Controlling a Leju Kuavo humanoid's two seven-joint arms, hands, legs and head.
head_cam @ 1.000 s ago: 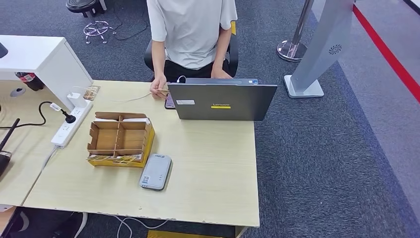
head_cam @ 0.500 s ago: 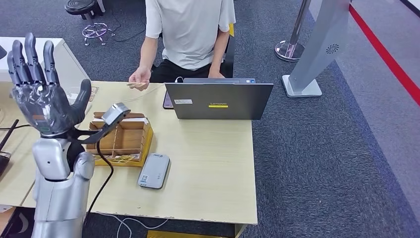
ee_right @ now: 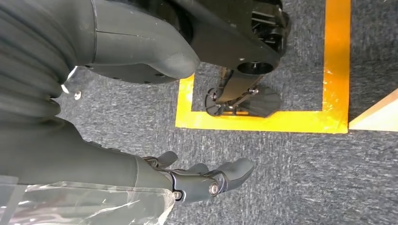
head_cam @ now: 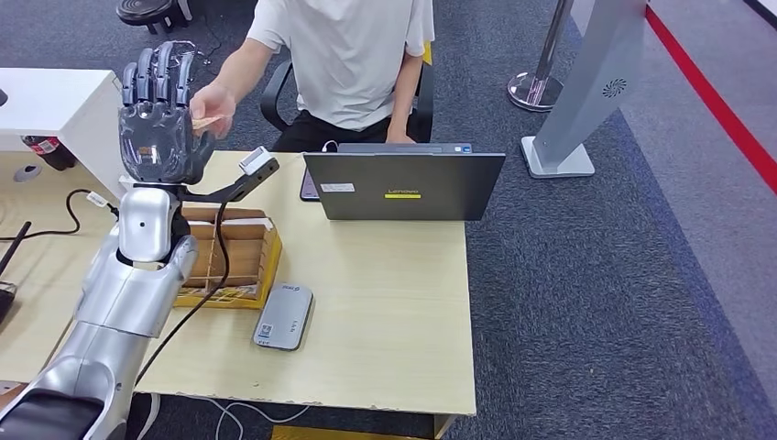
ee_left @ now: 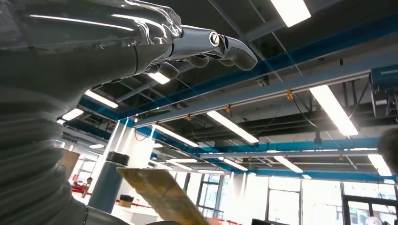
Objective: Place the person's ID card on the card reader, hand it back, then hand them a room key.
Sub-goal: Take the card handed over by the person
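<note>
A tan ID card (head_cam: 210, 121) sits pinched in a seated person's hand (head_cam: 213, 103), held out over the far left of the bench (head_cam: 385, 312) against the robot's raised left hand (head_cam: 160, 115), whose fingers stand straight and slightly apart, gripping nothing. Half a second ago that hand was lower and nearer, the card down by the laptop (head_cam: 403, 186). The right hand (ee_right: 206, 180) hangs loosely spread above the carpet. The card reader (head_cam: 284, 316) lies beside a cardboard box (head_cam: 240, 261); the laptop's yellow label is unreadable.
</note>
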